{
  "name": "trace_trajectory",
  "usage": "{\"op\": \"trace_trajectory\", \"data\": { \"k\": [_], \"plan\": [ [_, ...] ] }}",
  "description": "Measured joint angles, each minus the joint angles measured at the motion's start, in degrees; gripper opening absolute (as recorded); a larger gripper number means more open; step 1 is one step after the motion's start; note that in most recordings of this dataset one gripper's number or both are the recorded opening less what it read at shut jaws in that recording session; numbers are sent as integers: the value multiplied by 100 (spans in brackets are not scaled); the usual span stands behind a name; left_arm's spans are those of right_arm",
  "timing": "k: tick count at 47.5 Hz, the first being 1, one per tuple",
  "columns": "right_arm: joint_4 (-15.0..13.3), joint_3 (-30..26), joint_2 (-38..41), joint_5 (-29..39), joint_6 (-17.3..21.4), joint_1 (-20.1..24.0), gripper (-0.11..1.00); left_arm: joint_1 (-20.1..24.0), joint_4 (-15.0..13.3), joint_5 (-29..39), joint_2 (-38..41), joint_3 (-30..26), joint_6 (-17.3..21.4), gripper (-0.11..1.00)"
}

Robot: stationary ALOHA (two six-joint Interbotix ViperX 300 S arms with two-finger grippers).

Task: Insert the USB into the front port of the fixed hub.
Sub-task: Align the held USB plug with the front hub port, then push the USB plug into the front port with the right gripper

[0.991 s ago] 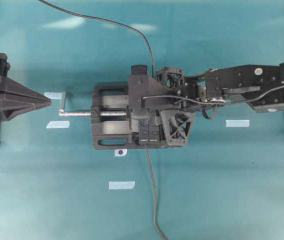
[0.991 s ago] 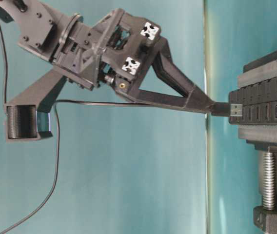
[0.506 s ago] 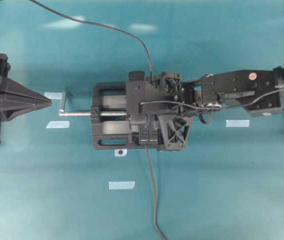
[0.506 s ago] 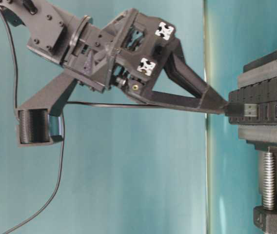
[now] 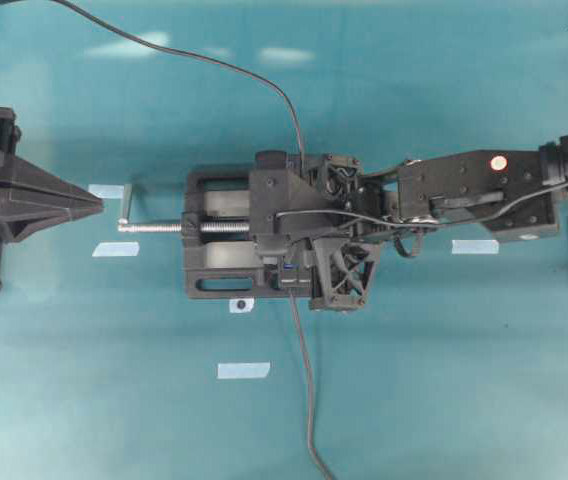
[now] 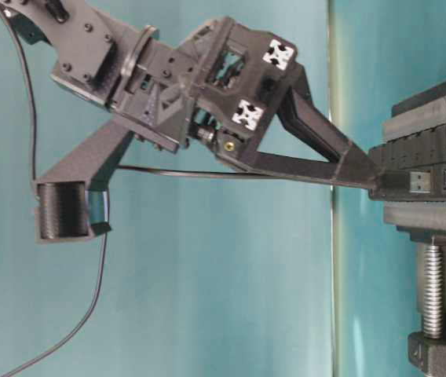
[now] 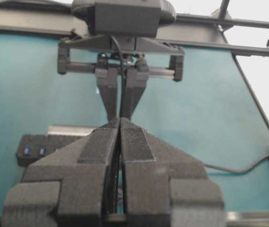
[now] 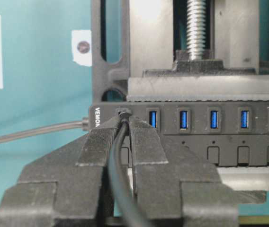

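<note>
I logged the following on the teal bench (image 5: 444,380). Hub (image 8: 210,124): a long black strip with a row of blue ports, lying clamped in a black vise (image 5: 219,260) whose silver screw (image 5: 164,227) and crank pointed toward my left arm. A grey cable (image 8: 30,132) left the hub's end and ran off across the bench. Plug (image 6: 418,182): in the table-level view its metal end lay against the hub's face beside the end port; in the right wrist view the plug sat at the first port position next to the printed label, but I could not tell how far it had gone in. Its thin black cable (image 8: 118,179) ran back between the fingers. Right gripper (image 8: 123,124): reached over the vise, jaws drawn narrow and pinching the plug at its cable end. Left gripper (image 7: 120,125): parked at the left edge of the overhead view, well apart from the vise, jaws pressed together with nothing between them. Strips of pale tape (image 5: 243,370) were stuck to the bench near the vise.
</note>
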Motion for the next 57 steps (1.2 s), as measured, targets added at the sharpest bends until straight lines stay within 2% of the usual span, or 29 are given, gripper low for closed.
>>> {"op": "trace_trajectory", "data": {
  "k": [57],
  "plan": [
    [0, 70, 26, -9, 202, 53, 7, 0, 0, 9, -9, 0, 0, 0]
  ]
}}
